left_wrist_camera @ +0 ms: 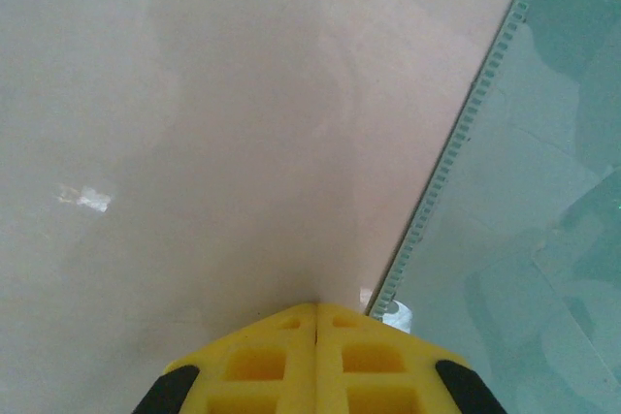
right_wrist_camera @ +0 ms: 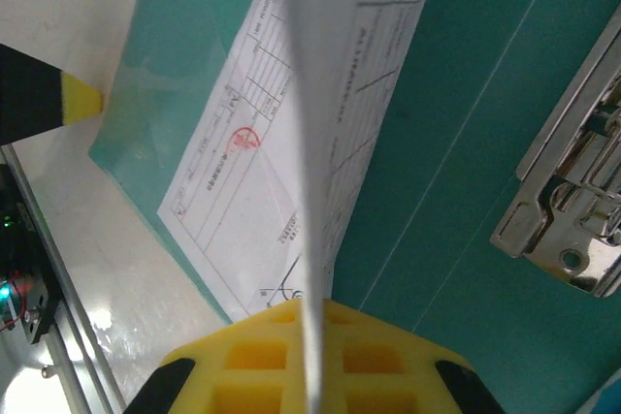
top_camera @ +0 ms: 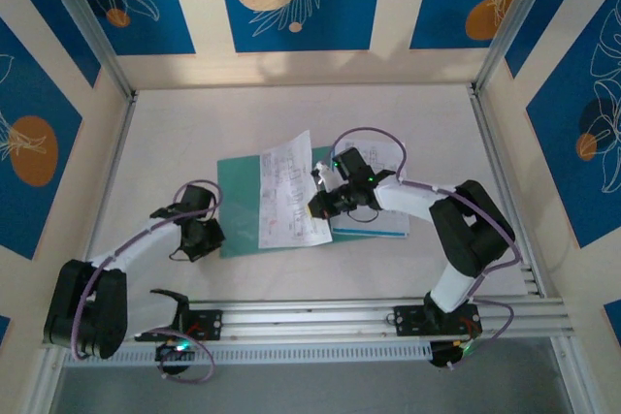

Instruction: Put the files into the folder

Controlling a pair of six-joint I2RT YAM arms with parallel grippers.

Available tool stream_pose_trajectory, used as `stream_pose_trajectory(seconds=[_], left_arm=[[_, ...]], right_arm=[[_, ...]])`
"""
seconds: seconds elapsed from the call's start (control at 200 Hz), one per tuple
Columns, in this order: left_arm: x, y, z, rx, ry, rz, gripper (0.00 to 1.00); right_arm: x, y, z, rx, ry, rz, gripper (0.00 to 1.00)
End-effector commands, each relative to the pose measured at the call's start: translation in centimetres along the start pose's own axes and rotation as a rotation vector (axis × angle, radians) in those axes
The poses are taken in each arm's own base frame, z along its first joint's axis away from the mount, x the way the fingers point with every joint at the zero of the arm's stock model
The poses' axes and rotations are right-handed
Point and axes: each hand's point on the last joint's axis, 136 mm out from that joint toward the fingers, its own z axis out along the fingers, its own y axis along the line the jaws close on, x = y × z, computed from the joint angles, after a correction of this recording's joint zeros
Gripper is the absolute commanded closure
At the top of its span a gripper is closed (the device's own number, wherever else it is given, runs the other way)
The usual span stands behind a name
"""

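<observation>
Jaws both clenched: right gripper [right_wrist_camera: 315, 315] pinches the files [right_wrist_camera: 254, 147], which lie across the open folder [right_wrist_camera: 456, 133] mid-table [top_camera: 408, 123]. Left gripper [left_wrist_camera: 317, 309] is empty, tip just beside the folder's left edge.

Two robot arms seen from above, mounted side by side at the near edge of the surface. The left arm [top_camera: 146, 235] bends up from its base at the lower left and reaches forward and to the right, with its black wrist angled down. The left tool [top_camera: 204, 237] sits low over the surface, and its yellow fingers [left_wrist_camera: 281, 356] are pressed together with nothing between them. The right arm [top_camera: 427, 201] rises from its base at the lower right, folds at a dark elbow and stretches its white forearm to the left. The right tool [top_camera: 315, 208] has its yellow fingers [right_wrist_camera: 252, 356] closed on the edge of a paper sheet [right_wrist_camera: 291, 143], which stands on edge between them.
</observation>
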Motion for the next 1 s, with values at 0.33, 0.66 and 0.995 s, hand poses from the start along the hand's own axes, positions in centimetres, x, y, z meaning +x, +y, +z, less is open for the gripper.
stream_pose_trajectory(seconds=[0.33,0.66,0.995], left_arm=[[-0.8,0.4,-0.2,-0.013,-0.036,0.002,1.00],[-0.6,0.5,-0.3,-0.009,-0.034,-0.002,1.00],[-0.4,0.4,0.0,0.000,-0.027,-0.002,1.00]], right_arm=[[-2.2,0.8,2.6,-0.119,0.042,-0.003,1.00],[-3.3,-0.6,2.4,-0.129,0.008,0.074,1.00],[-3.3,0.9,0.8,-0.178,0.023,0.059,1.00]])
